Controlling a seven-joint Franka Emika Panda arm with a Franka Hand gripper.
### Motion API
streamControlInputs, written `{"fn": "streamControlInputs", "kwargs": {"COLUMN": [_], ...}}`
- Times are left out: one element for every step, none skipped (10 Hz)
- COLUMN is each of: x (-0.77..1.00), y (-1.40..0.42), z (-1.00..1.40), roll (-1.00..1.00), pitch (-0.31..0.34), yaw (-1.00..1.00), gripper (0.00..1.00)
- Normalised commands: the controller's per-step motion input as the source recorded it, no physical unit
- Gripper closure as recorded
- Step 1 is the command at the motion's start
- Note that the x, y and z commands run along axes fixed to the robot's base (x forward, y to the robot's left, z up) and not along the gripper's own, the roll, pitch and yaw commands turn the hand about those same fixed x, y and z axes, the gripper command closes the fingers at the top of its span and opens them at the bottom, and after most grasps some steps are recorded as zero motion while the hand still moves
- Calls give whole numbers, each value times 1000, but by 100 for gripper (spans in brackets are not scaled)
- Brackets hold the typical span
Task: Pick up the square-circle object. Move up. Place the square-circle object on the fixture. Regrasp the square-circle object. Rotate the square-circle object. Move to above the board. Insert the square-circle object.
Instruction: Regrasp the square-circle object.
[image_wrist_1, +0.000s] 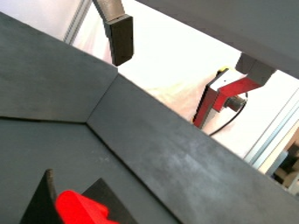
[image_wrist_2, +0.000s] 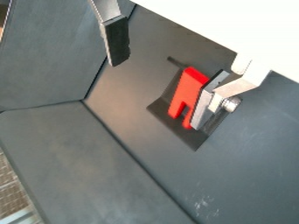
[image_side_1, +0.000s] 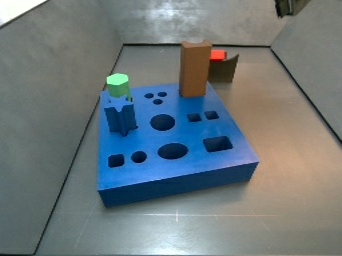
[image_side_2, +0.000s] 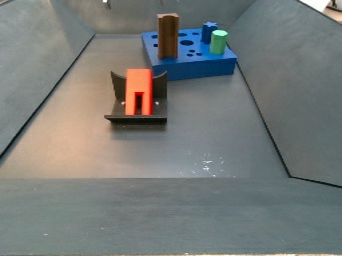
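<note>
The square-circle object (image_wrist_2: 184, 93), a small bright red block, lies on the fixture (image_wrist_2: 170, 115), the dark L-shaped bracket on the floor. It shows on the fixture in both side views (image_side_2: 138, 88) (image_side_1: 218, 56), and at a wrist view's edge (image_wrist_1: 82, 208). My gripper (image_wrist_2: 172, 63) is open and empty, high above the fixture. One dark pad (image_wrist_2: 114, 42) and the other silver finger (image_wrist_2: 225, 90) stand wide apart. In a side view only a dark bit of the gripper (image_side_1: 285, 6) shows at the picture's edge. The blue board (image_side_1: 174, 160) lies apart from the fixture.
A tall brown block (image_side_1: 195, 68) and a green-topped peg (image_side_1: 118, 86) stand in the board, also in a side view (image_side_2: 167, 31) (image_side_2: 219, 42). Grey sloping walls (image_side_2: 47, 90) enclose the floor. A red part of my gripper finger shows in front of the wall.
</note>
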Motion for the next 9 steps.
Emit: {"fn": "streamControlInputs", "kwargs": {"x": [130,118,94,40,43,57,65,74,84], "y": [-37,-36,-43,68,70,61,53,50,47], "z": [-17,-14,-16,-1000,-1000,-1000,-1000,-1000,-1000], "roll": [276,225,187,115,107,106,96,82,69], "pitch": [112,94,54,56,42,-3,-27,-42,-55], "yaw": [197,202,201,164,149,138,126,112,93], "gripper": [0,0,0,0,0,0,0,0,0]}}
